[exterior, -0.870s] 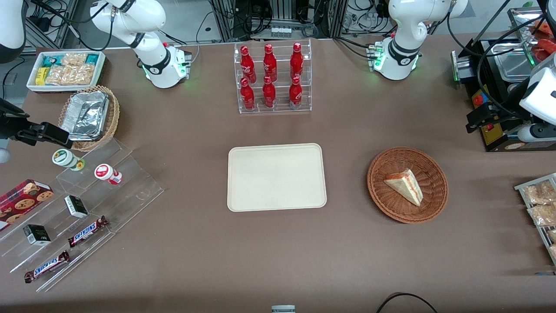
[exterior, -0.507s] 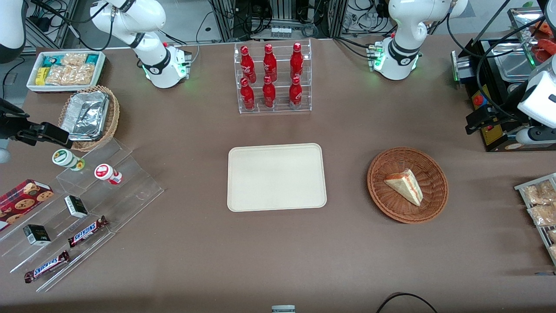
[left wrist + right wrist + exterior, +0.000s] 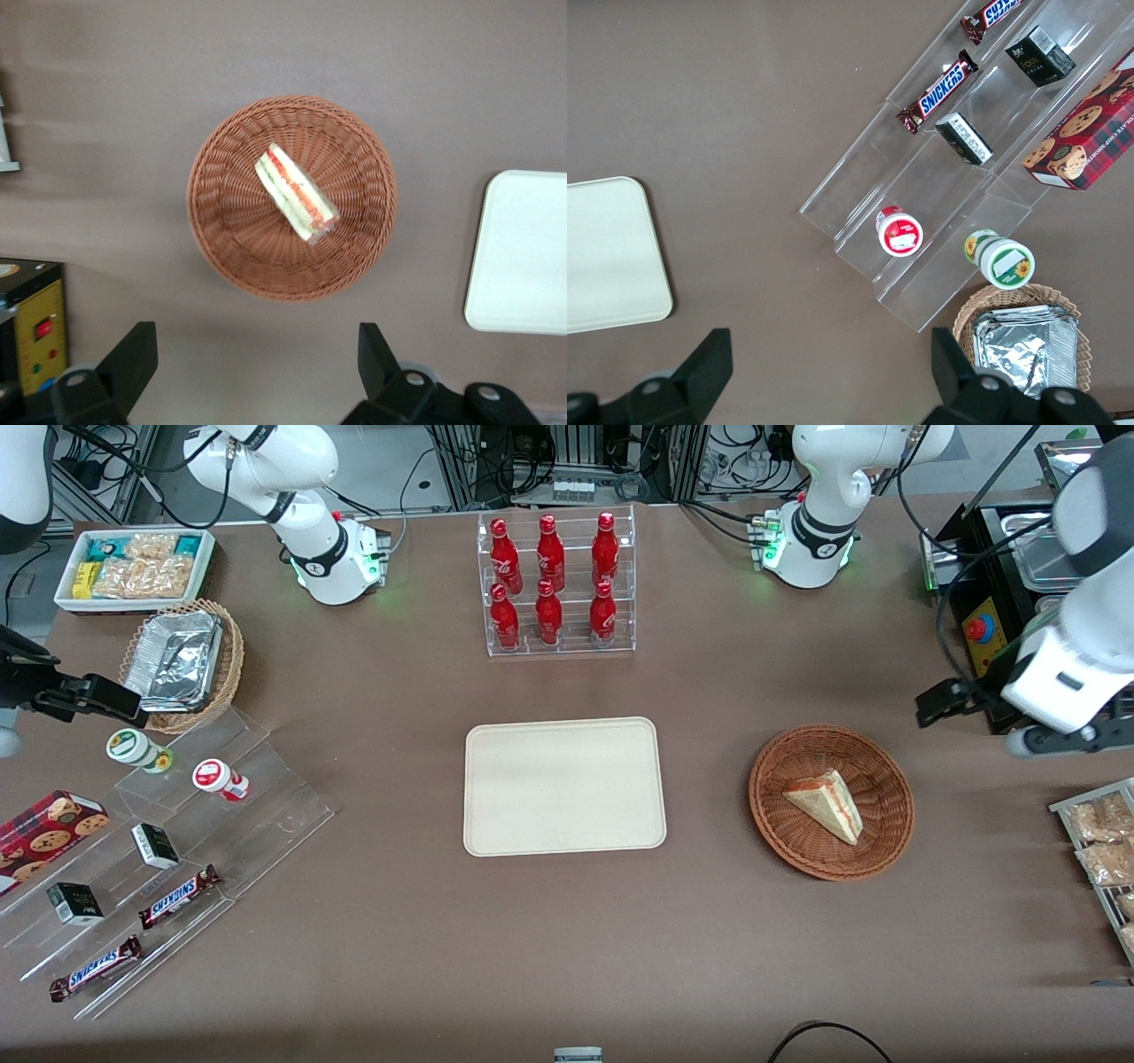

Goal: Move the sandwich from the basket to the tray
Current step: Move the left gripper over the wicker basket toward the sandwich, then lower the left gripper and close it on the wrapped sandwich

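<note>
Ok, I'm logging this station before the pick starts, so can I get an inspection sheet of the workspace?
Surface: brown table, no spills seen.
Job's things: sandwich lies in the basket; tray bare, beside the basket toward the parked arm's end.
Clutter: rack of red bottles farther from the front camera than the tray; acrylic steps with Snickers bars; foil containers in a tan basket; snack bin.
Grippers: pincer open, empty, above the table beside the basket.
Cables: black cable at the table's near edge.
Surroundings: equipment racks farther back.
</note>
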Robot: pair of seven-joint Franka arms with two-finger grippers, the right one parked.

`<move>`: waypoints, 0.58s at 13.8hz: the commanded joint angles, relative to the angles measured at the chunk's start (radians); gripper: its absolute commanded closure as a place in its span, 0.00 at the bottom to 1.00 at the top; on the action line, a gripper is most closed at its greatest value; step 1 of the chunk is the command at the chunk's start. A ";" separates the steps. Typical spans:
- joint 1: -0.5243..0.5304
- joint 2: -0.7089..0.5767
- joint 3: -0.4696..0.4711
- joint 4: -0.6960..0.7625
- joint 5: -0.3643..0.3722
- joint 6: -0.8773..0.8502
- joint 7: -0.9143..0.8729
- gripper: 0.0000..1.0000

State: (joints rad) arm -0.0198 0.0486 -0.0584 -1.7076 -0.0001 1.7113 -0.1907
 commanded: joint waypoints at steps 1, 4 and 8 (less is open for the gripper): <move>-0.011 -0.047 -0.018 -0.151 0.017 0.147 -0.116 0.00; -0.011 -0.047 -0.043 -0.294 0.017 0.350 -0.295 0.00; -0.005 -0.018 -0.054 -0.463 0.005 0.595 -0.436 0.00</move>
State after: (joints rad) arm -0.0215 0.0439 -0.1143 -2.0860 -0.0002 2.2176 -0.5570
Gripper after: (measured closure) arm 0.000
